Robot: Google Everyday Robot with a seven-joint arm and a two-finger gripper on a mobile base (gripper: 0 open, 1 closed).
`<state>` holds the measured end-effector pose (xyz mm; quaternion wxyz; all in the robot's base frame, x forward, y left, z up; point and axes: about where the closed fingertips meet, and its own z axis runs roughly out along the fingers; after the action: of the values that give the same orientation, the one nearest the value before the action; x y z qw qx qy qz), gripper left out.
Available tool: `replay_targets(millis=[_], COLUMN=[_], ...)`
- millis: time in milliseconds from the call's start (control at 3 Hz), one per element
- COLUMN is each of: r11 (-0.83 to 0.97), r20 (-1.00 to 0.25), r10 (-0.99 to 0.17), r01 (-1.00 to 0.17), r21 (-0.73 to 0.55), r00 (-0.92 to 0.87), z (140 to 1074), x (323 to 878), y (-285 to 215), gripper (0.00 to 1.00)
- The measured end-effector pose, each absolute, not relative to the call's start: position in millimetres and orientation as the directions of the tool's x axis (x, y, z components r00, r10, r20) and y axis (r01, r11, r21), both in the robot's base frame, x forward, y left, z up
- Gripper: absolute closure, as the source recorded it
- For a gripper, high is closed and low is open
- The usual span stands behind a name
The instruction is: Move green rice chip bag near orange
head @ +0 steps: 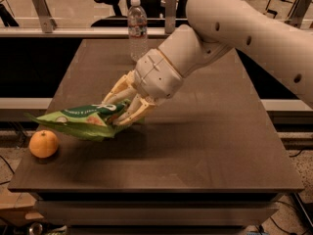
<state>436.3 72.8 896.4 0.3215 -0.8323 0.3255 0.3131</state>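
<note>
Nearest me, front-left corner of the dark brown table point(195, 151): the orange point(43, 144), sitting on the surface close to the left edge. Just behind and above it, the green rice chip bag point(78, 121), lying roughly flat lengthwise. Its left tip points out toward the table's left edge and its lower edge sags down near the orange. Bag and orange are close, and I cannot tell if they touch. There is a shadow under the bag, which looks held slightly off the tabletop.

The gripper point(117, 112) has its tan fingers starting to open at the bag's right end, coming in from the right over mid-table. The white arm point(234, 33) runs up and off to the upper right.

Far edge of the table: a clear water bottle point(138, 29), upright, well apart from the bag. Beyond that, a rail and an office chair point(110, 1).
</note>
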Motion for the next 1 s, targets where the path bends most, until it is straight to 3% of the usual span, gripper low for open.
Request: replay_targets(millis=[1000], r11=[-0.587], r20=[-0.729], r10=[-0.336], r01=[-0.738], r21=[-0.333], r00=[0.597], z=[896.9], x=[433.8], y=[77.6], gripper=[0.13])
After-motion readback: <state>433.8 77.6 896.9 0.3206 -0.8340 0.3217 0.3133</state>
